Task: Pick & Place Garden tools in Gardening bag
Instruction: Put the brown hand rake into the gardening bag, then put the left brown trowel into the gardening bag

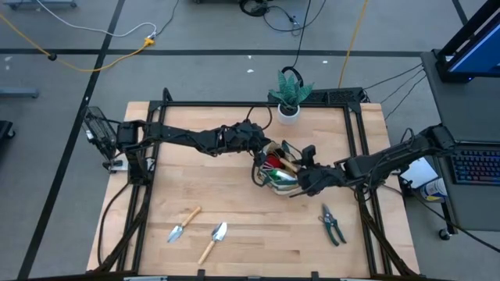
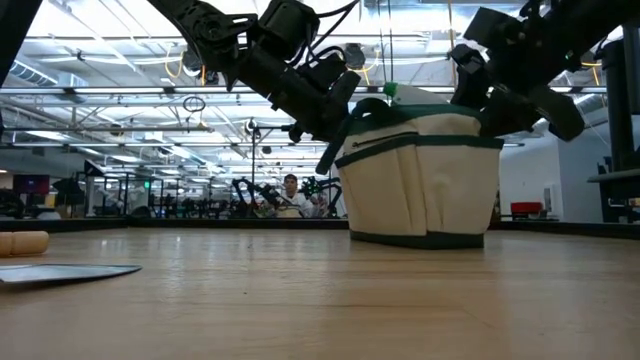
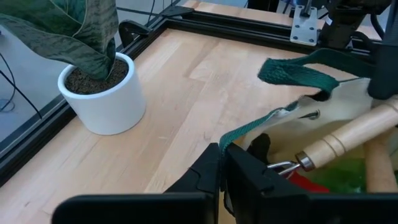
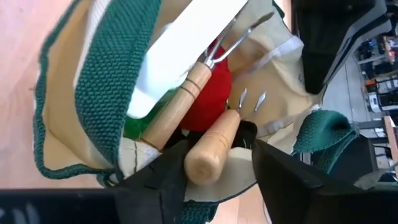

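Note:
The tan gardening bag [image 1: 280, 173] with green trim stands upright on its base at the table's middle. Inside it lie two wooden-handled pronged tools [image 4: 181, 106], a red piece [image 4: 208, 99] and a green piece [image 4: 138, 124]. My left gripper [image 3: 222, 169] is shut on the bag's far-left rim. My right gripper [image 4: 214, 167] hangs open over the bag's mouth, one finger on either side of a wooden handle's butt end [image 4: 208, 152], which rests in the bag. Two trowels [image 1: 184, 225] [image 1: 214, 240] and the pruning shears [image 1: 333, 225] lie flat on the table near its front edge. My left gripper pinches the bag's green-trimmed rim [image 3: 241, 133] between its two fingers, which slant down from the table's left side. The bag stays upright with its base on the table, and the rim runs taut away from the fingers.
A white pot with a green plant [image 1: 289, 100] stands at the table's far edge behind the bag. A black frame [image 1: 355, 140] runs along the table's sides. Bare wood lies between the bag and the tools at the front.

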